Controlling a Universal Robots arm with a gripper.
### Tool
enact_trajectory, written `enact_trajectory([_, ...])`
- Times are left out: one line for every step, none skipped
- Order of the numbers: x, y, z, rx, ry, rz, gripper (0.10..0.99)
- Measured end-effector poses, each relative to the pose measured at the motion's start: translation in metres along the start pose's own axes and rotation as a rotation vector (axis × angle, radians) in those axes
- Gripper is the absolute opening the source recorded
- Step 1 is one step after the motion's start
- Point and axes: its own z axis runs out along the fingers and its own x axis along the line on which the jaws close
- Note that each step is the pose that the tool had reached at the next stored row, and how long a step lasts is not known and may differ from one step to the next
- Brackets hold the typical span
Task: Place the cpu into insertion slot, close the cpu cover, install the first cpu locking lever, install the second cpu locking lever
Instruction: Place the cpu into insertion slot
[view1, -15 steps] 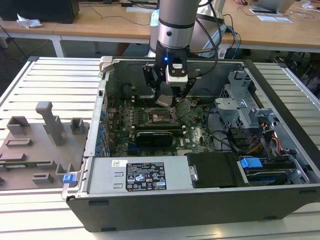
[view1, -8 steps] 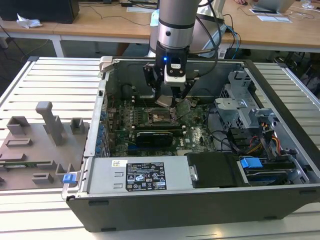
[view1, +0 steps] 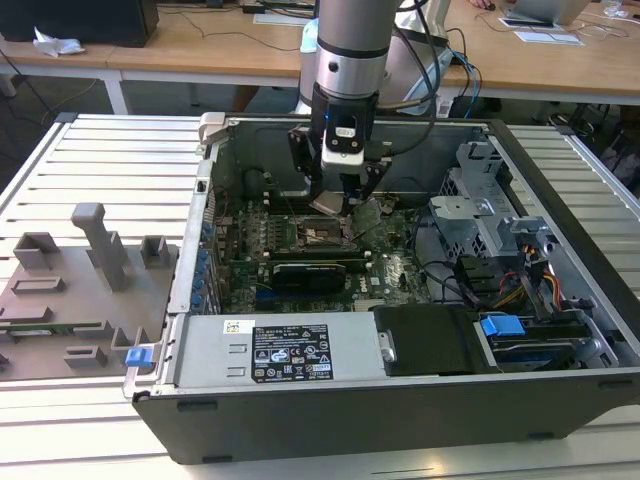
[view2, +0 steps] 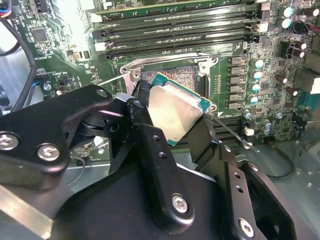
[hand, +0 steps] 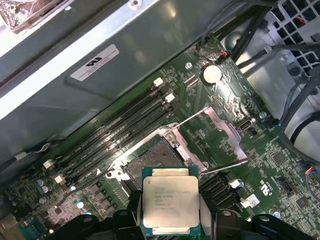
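Note:
My gripper (view1: 338, 205) hangs inside the open computer case, shut on the cpu (view2: 175, 111), a flat square chip with a silver-grey top. In both wrist views its black fingers (view2: 145, 107) clamp two opposite edges of the cpu (hand: 170, 200). The chip is tilted and hovers just above the insertion slot (hand: 150, 162), a dark square socket with a metal rim (view2: 172, 76) on the green motherboard (view1: 390, 270). The cpu cover (hand: 220, 125) stands swung open beside the socket. Two thin locking levers (hand: 225, 166) (hand: 190, 116) stick out, unlatched.
Long black memory slots (hand: 115, 135) run beside the socket. A black expansion card (view1: 310, 270), the power supply (view1: 280, 350), a drive cage (view1: 480, 200) and cables (view1: 500, 285) crowd the case. A grey fixture plate (view1: 80, 290) lies at the exterior view's left.

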Motion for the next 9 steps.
enact_trajectory([0.0000, 0.0000, 0.0001, 0.001, -0.0003, 0.010, 0.545])
enact_trajectory([0.0000, 0.0000, 0.0003, 0.001, -0.0008, 0.025, 0.545])
enact_trajectory([0.0000, 0.0000, 0.0005, 0.002, -0.0012, 0.037, 0.545])
enact_trajectory([0.0000, 0.0000, 0.0007, 0.004, -0.0021, 0.059, 0.545])
enact_trajectory([0.0000, 0.0000, 0.0008, 0.004, -0.0025, 0.072, 0.545])
enact_trajectory([0.0000, 0.0000, 0.0010, 0.005, -0.0029, 0.087, 0.545])
enact_trajectory([0.0000, 0.0000, 0.0012, 0.006, -0.0031, 0.099, 0.545])
enact_trajectory([0.0000, 0.0001, 0.0013, 0.007, -0.0036, 0.111, 0.545])
enact_trajectory([0.0000, 0.0000, 0.0013, 0.007, -0.0038, 0.123, 0.545])
